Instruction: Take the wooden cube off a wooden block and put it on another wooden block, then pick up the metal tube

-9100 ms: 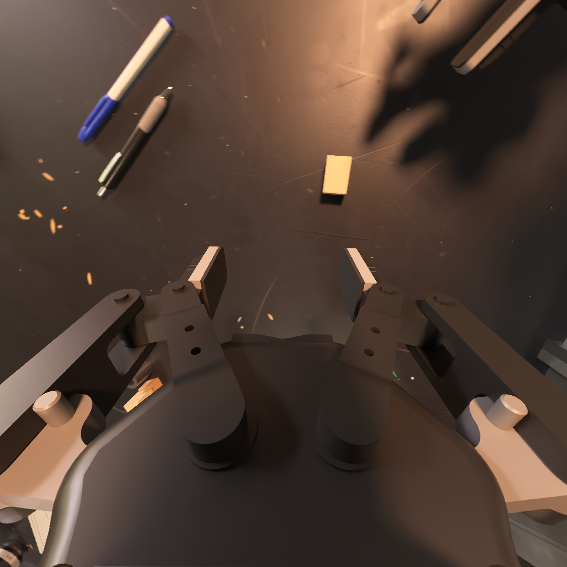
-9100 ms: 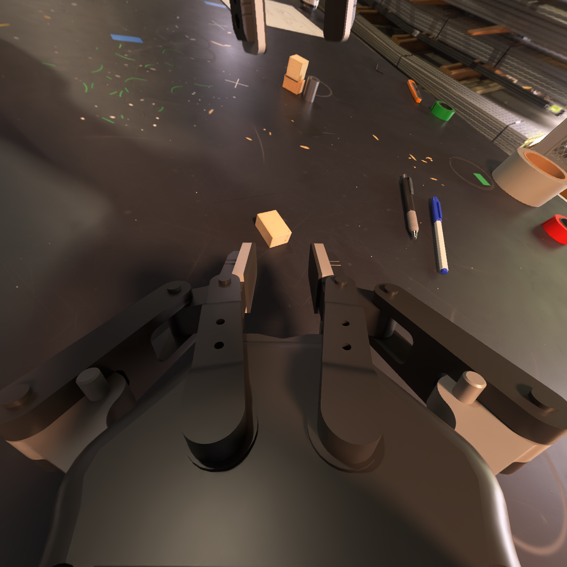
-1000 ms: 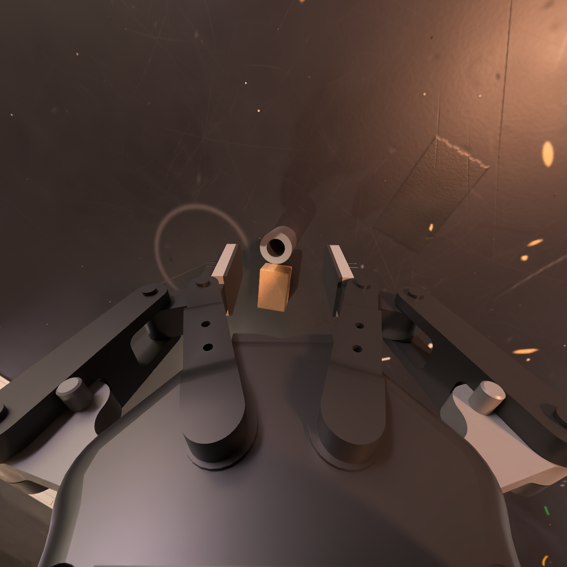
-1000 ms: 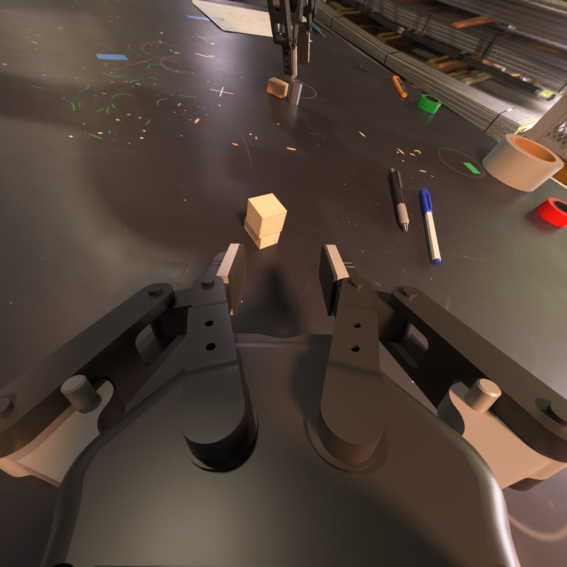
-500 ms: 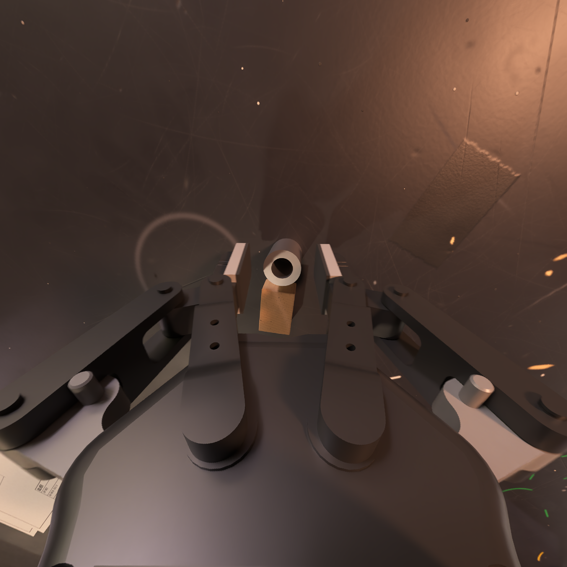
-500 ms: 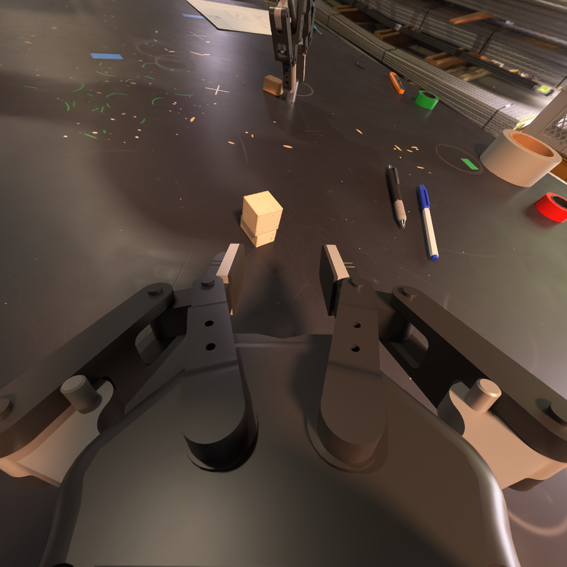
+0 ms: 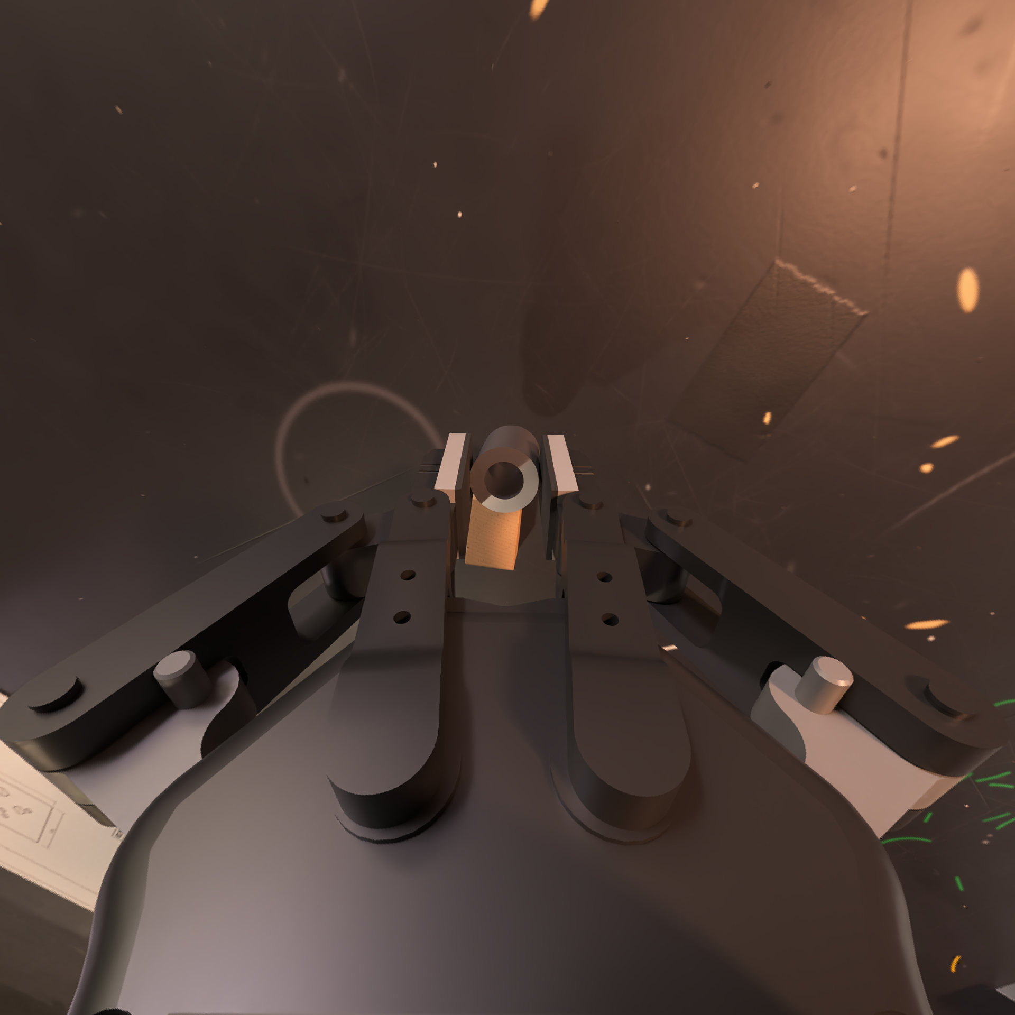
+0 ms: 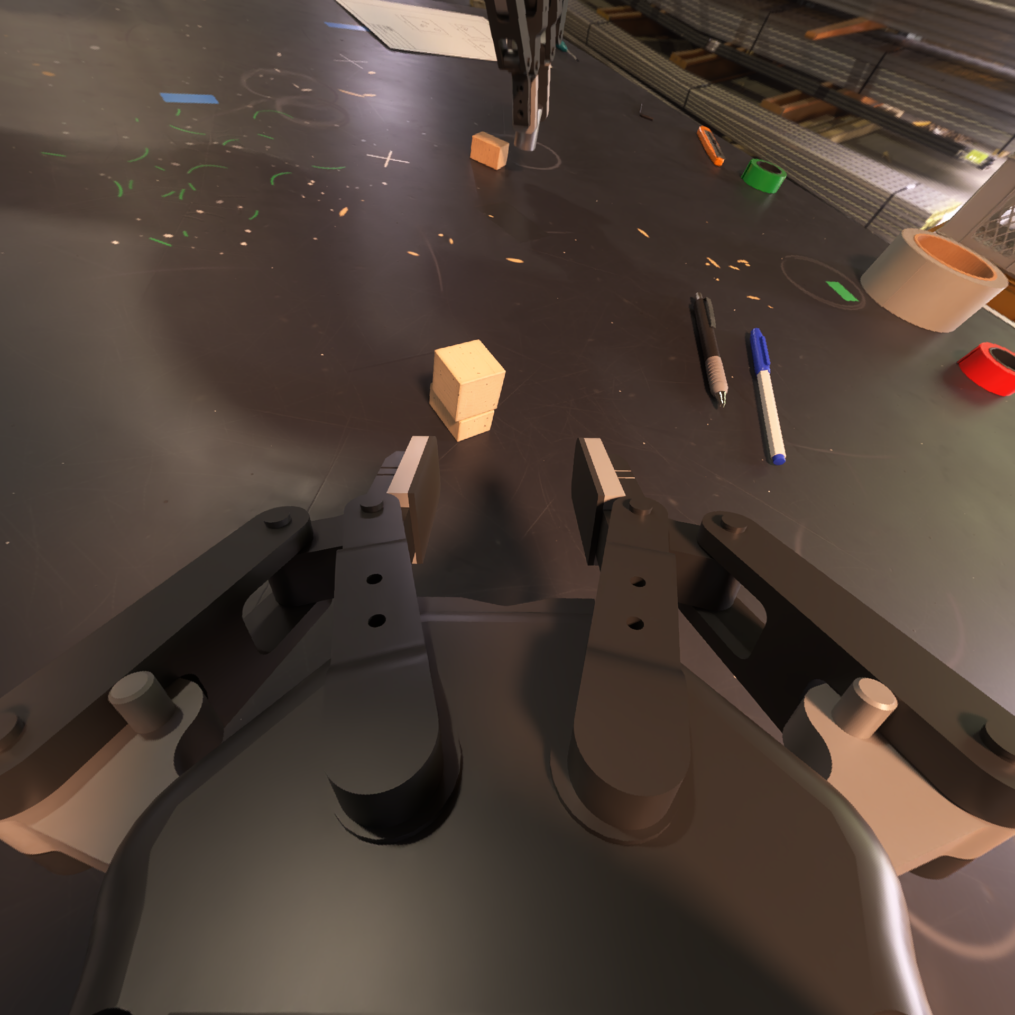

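Note:
In the left wrist view my left gripper (image 7: pixel 505 464) is shut on the grey metal tube (image 7: pixel 504 479), whose open end faces the camera. A bare wooden block (image 7: pixel 491 541) lies on the table just below the tube. In the right wrist view the left gripper (image 8: pixel 528 118) shows far off, holding the tube (image 8: pixel 527 141) upright a little above the table beside that block (image 8: pixel 489 149). My right gripper (image 8: pixel 502 467) is open and empty. Just ahead of it, slightly left, the wooden cube (image 8: pixel 467 373) sits on the other wooden block (image 8: pixel 471 425).
A black pen (image 8: pixel 709 351) and a blue-capped marker (image 8: pixel 766 403) lie to the right of the stack. A beige tape roll (image 8: pixel 933 280), a red roll (image 8: pixel 991 369), a green roll (image 8: pixel 763 176) and an orange tool (image 8: pixel 711 145) lie along the right edge. A paper sheet (image 8: pixel 428 27) lies at the back.
My left gripper's fingers have closed onto the metal tube and raised it slightly off the table beside the bare block. The right gripper stays open near the stacked cube.

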`<state>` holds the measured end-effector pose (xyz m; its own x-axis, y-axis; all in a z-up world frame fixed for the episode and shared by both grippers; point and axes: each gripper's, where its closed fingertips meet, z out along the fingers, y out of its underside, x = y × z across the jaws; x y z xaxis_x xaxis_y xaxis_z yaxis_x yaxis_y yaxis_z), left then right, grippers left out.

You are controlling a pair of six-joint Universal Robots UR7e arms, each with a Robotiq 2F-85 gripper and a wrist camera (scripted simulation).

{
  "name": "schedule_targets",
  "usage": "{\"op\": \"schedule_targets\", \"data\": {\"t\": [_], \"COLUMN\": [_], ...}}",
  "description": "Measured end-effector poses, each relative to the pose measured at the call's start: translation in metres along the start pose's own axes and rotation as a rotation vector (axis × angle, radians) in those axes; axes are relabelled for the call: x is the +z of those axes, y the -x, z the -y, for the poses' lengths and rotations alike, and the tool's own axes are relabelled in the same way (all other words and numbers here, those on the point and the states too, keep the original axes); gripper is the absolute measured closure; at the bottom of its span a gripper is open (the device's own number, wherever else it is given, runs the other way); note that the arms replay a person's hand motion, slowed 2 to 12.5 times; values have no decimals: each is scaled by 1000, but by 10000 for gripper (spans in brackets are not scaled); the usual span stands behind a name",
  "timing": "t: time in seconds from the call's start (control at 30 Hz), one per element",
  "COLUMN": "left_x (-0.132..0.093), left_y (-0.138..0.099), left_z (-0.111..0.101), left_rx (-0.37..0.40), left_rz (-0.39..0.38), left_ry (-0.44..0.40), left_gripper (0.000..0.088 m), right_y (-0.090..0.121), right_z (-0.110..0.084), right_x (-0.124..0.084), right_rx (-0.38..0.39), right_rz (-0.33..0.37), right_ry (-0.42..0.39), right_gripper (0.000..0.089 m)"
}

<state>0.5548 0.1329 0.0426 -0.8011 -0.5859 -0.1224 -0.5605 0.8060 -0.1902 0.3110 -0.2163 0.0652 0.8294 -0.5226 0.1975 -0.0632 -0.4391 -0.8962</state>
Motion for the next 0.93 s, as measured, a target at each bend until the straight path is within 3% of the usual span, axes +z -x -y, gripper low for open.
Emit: {"op": "schedule_targets", "data": {"t": [0.2,0.4,0.7,0.93], "left_x": [-38,-84,-140,-149], "left_y": [-11,-38,-103,-166], "left_z": [17,40,76,96], "left_rx": [38,112,282,385], "left_rz": [32,52,75,14], "left_ry": [-67,-147,-257,-305], "left_gripper": [662,662,662,662], "right_y": [1,2,3,5], "right_z": [0,0,2,4], "right_x": [0,1,0,0], "right_rx": [-6,-13,-19,-22], "right_rz": [1,2,3,3], "right_ry": [3,5,-1,-8], "right_gripper": [454,454,455,456]}}
